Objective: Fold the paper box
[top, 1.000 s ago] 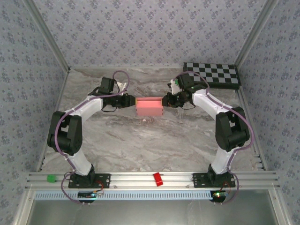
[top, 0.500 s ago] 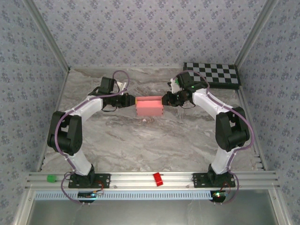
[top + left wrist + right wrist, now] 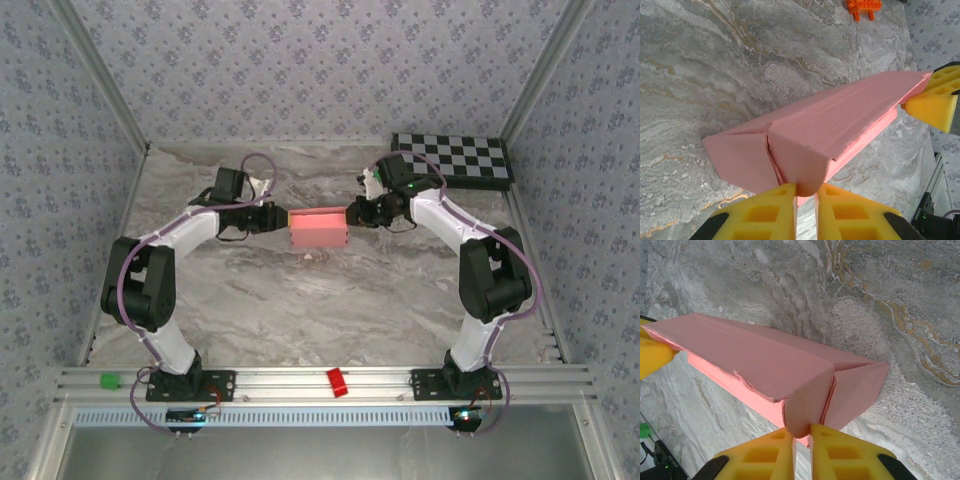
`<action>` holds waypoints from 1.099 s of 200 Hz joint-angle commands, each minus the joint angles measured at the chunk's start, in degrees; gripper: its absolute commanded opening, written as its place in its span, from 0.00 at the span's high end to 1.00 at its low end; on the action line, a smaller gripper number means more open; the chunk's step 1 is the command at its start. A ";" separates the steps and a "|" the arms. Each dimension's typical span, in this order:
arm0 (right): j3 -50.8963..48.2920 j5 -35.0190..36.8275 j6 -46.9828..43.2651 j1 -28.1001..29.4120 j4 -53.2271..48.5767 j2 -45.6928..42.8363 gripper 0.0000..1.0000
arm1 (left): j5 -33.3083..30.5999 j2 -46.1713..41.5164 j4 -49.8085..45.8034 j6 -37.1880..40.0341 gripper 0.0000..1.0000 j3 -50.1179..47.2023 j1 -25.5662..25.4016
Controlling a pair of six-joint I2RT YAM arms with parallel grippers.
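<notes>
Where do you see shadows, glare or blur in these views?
Top external: even, diffuse light, no glare, faint shadow by the paper box. Left wrist: box sharp, soft shadow on the table beneath. Right wrist: likewise, no motion blur.

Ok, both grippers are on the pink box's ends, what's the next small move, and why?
Probably finish pinching the end walls, then open the left gripper: the left gripper and right gripper each pinch an end of the paper box, and the box's top is still open.
</notes>
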 commanded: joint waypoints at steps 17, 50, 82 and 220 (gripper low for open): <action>-0.34 1.13 -1.23 0.49 -1.96 0.26 0.85 | -0.56 -1.42 -1.49 1.35 0.84 -0.83 0.30; -0.31 1.58 -1.52 0.81 -2.50 0.44 0.85 | -0.74 -1.75 -1.84 1.61 0.84 -1.22 0.21; -0.87 1.78 -1.69 0.96 -2.72 0.57 0.86 | -0.74 -1.69 -2.18 1.77 0.84 -1.43 0.08; 0.15 1.83 -2.31 1.03 -3.33 0.66 0.84 | -1.62 -3.05 -3.29 2.00 0.80 1.30 -0.30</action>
